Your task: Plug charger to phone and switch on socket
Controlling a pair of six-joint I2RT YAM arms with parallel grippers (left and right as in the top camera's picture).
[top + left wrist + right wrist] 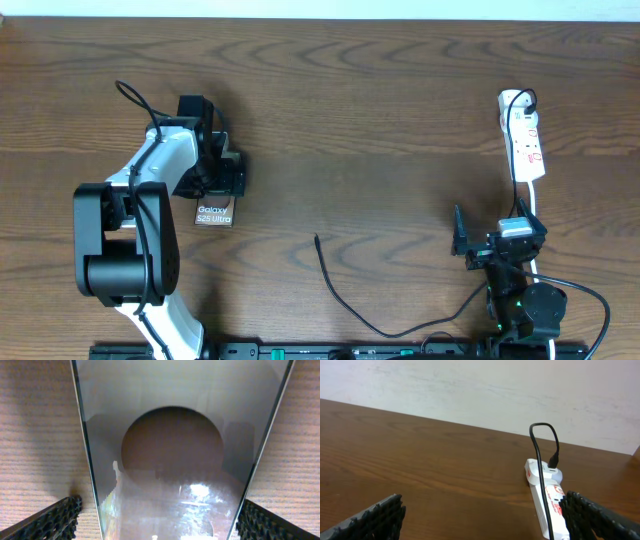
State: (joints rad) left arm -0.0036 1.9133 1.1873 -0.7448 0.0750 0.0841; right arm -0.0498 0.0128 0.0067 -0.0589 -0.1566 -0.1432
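The phone (214, 213) lies flat at the left with white "Galaxy" lettering showing. My left gripper (226, 176) hangs over its far end. In the left wrist view the glossy phone (175, 435) fills the space between the open fingers (157, 515), which straddle its sides. The charger cable (345, 300) lies loose in the middle, its tip (317, 238) free on the table. The white socket (523, 140) lies at the far right. It also shows in the right wrist view (547, 505), with a black lead plugged into its far end. My right gripper (470, 245) (485, 510) is open and empty, short of the socket.
A white cord (531, 205) runs from the socket toward the right arm's base. Bare wooden table (380, 120) lies between the arms. A pale wall (470, 390) stands behind the table's far edge.
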